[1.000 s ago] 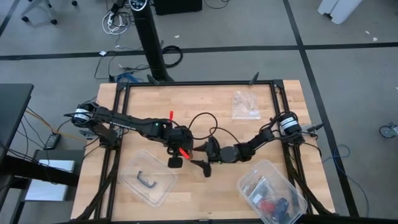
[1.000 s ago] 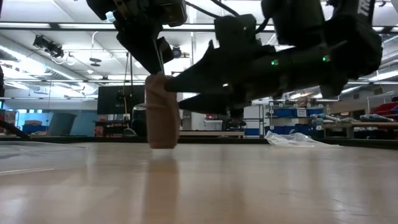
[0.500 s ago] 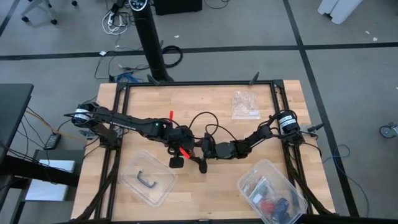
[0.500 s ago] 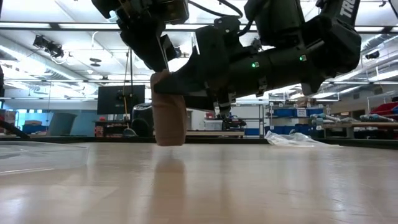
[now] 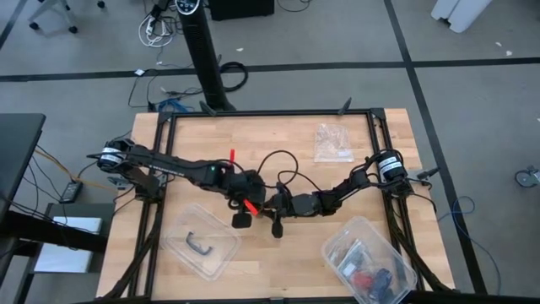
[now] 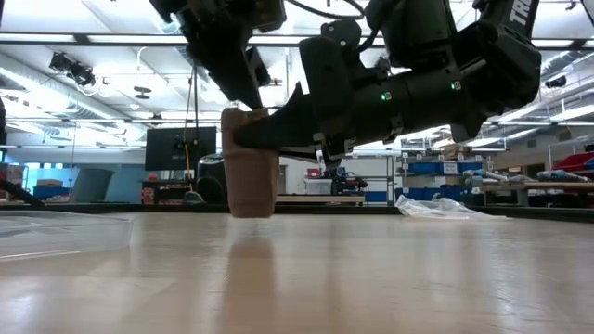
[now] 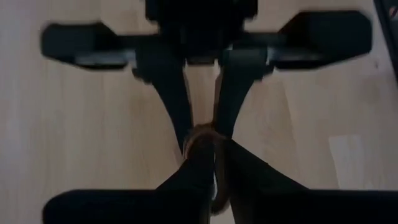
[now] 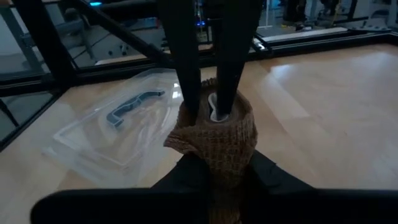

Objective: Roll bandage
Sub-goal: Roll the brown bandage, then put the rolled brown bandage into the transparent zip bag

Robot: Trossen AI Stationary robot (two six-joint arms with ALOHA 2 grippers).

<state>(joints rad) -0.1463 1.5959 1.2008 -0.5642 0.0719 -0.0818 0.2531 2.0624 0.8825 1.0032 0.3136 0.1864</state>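
- Bandage point(image 6: 249, 162) wound into an upright brown roll, at mid-surface between the two arms, well clear of the clear tub point(image 8: 118, 124) toward the left arm's side.
- Base of the roll just at the surface point(image 6: 371, 278); cannot tell whether touching or held slightly above it.
- Left gripper point(image 8: 209, 106) rising slightly at the top of the roll, both fingers inside it, pinching its core.
- Right gripper point(image 8: 221, 174) reaching in level from the side, fingers closed around the upper half of the roll, one on each flank.
- Judged step: tightening and finishing the wind, with the roll pinned by both arms.
- Recommended: turn about the roll's own axis only, left gripper as the spindle, right gripper as a light brake on the outer layer.
- Recommended: hold pressure modest; soft knit fabric, likely to crush or telescope under a hard squeeze.
- Risk: loose outer edge on the side near the tub springing open if either grip slackens first; release one gripper at a time.
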